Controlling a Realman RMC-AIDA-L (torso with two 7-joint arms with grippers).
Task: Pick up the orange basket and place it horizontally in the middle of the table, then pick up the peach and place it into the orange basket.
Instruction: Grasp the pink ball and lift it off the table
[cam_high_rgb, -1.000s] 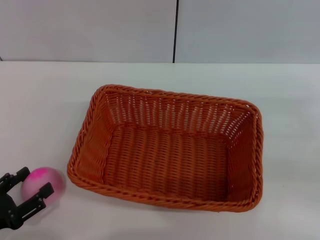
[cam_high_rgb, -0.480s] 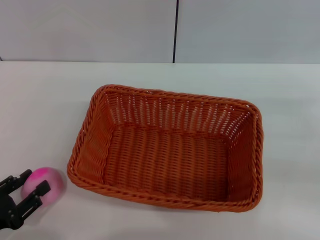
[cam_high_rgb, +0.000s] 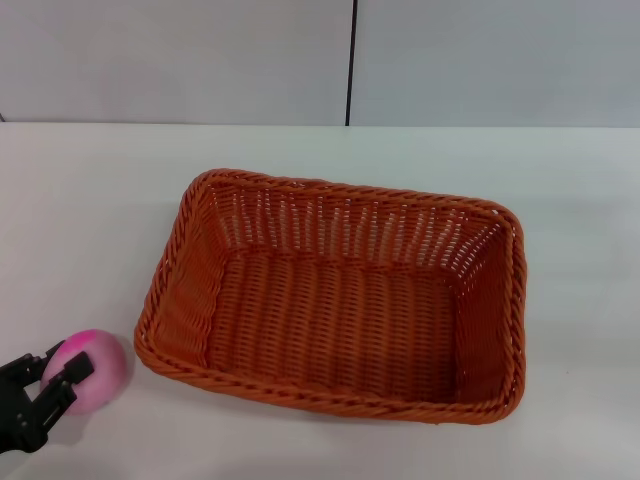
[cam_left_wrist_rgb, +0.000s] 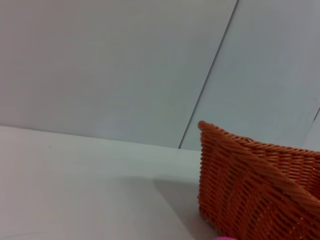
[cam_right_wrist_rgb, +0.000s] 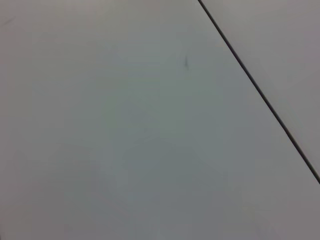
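The orange basket (cam_high_rgb: 340, 295) lies lengthwise in the middle of the white table (cam_high_rgb: 90, 200), open side up and empty; one of its corners (cam_left_wrist_rgb: 250, 190) shows in the left wrist view. The peach (cam_high_rgb: 102, 372), pink with a magenta patch, rests on the table just off the basket's front left corner, apart from it. A sliver of the peach (cam_left_wrist_rgb: 222, 238) shows in the left wrist view. My left gripper (cam_high_rgb: 65, 360) is at the peach's left side, its two black fingers a small gap apart and overlapping the fruit. The right gripper is out of view.
A grey wall with a dark vertical seam (cam_high_rgb: 351, 60) runs behind the table's far edge. The right wrist view shows only a plain grey surface crossed by a dark seam (cam_right_wrist_rgb: 260, 95).
My left gripper has stayed in place and its fingers have narrowed. The peach and the basket have stayed where they were.
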